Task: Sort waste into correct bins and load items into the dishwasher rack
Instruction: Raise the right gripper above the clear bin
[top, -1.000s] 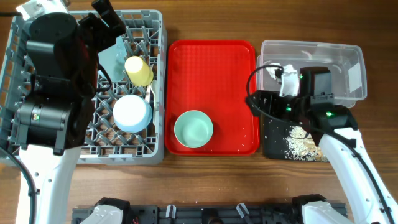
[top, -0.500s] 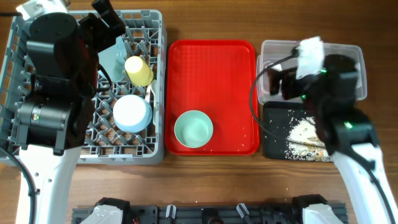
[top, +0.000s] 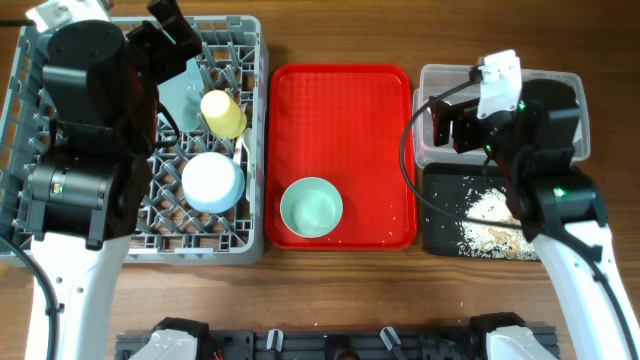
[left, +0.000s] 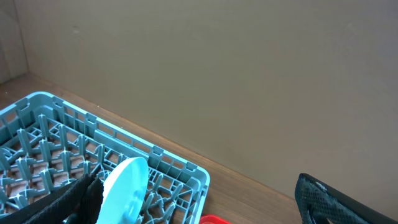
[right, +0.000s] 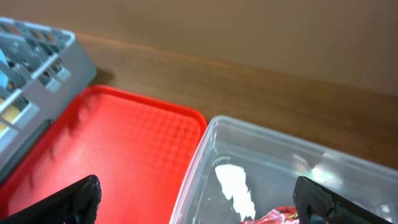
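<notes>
The overhead camera looks straight down on the bench (top: 330, 290), taking in rack (top: 232, 36), red tray (top: 340, 110) and tub (top: 445, 85) together. The left wrist camera sits high above the rack's far corner, facing almost level toward the wall (left: 217, 74); the right wrist camera looks low across the red tray's far corner and tub toward that wall.

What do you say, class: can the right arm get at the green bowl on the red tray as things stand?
Probably yes. The bowl sits alone and uncovered on the tray, and the right gripper is open and empty over the clear tub next to it.
</notes>
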